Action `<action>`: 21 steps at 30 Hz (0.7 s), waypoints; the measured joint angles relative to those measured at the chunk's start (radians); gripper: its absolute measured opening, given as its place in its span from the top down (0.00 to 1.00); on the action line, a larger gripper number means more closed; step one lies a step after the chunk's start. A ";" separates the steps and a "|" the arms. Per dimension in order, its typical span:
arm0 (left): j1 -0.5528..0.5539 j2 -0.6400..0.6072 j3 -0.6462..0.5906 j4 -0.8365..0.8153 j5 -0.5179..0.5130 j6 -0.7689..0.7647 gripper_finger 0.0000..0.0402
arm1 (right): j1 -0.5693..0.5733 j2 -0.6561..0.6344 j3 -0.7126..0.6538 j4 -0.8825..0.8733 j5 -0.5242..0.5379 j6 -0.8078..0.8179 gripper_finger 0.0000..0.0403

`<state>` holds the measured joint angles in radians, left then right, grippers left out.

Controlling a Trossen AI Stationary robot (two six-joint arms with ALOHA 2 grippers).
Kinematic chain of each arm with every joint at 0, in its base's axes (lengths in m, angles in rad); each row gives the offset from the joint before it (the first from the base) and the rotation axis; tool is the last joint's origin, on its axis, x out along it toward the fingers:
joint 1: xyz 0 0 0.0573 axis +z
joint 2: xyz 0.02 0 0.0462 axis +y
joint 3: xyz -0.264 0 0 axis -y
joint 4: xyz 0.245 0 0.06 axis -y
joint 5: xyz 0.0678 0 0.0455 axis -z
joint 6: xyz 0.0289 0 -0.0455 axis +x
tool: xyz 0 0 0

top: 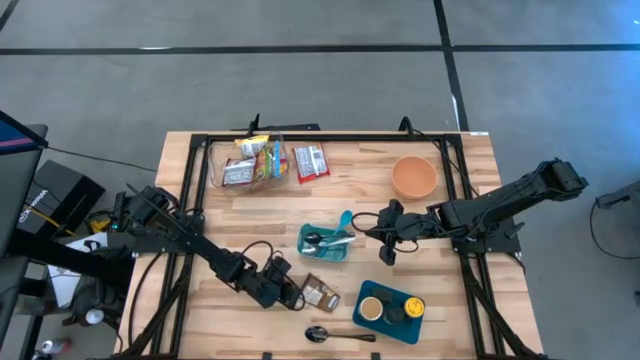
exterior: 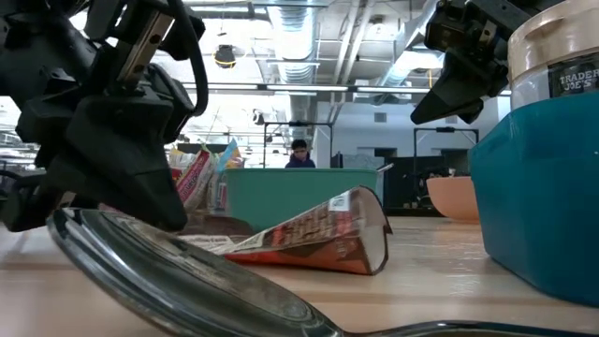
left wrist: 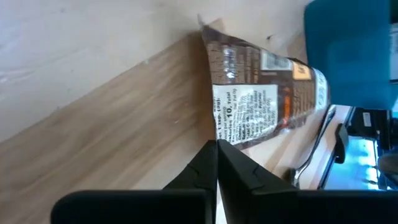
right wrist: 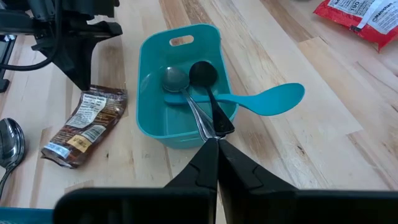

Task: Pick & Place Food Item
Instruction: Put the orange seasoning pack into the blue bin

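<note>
A brown snack packet (top: 322, 294) lies flat on the table near the front; it also shows in the left wrist view (left wrist: 261, 99) and the low view (exterior: 318, 239). My left gripper (top: 294, 291) is shut, low over the table, with its fingertips (left wrist: 216, 144) at the packet's left end edge. My right gripper (top: 380, 240) is shut and empty. It hangs well above the table, just right of a teal bin (top: 305, 240), and its tips (right wrist: 216, 142) show over the handles of the spoons lying in the bin. My left gripper's shut fingertips stand at the front corner of the packet's crimped left end edge (left wrist: 214, 127), coming in low from the table's left. I cannot tell whether they touch or pinch that edge. The packet lies on the table.
The teal bin (right wrist: 149, 124) holds a metal, a black and a teal spoon. An orange bowl (top: 414, 177) stands at the back right. A clear box of snack packets (top: 250, 160) and a red packet (top: 311, 162) are at the back. A teal tray (top: 372, 292) with jars and a metal spoon (top: 318, 334) are at the front.
</note>
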<state>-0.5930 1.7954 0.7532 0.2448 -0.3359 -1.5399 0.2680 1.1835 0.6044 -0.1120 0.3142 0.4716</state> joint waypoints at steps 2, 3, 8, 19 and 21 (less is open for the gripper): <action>0.000 0.000 0.000 0.016 -0.005 0.024 1.00 | 0.000 0.000 0.000 0.000 0.000 0.000 1.00; 0.000 0.000 0.000 0.027 -0.005 0.040 1.00 | 0.000 0.000 0.000 0.000 0.000 0.000 1.00; 0.000 0.000 0.000 0.099 -0.035 0.112 1.00 | 0.000 0.000 0.000 0.000 0.000 0.000 1.00; 0.000 -0.001 0.000 0.194 -0.062 0.261 1.00 | 0.000 0.000 0.000 0.000 0.000 0.000 1.00; 0.000 -0.001 0.000 0.204 -0.075 0.282 1.00 | 0.000 0.000 0.000 0.000 0.000 0.000 1.00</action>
<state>-0.5930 1.7943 0.7536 0.4487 -0.4107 -1.2579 0.2680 1.1835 0.6044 -0.1120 0.3144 0.4713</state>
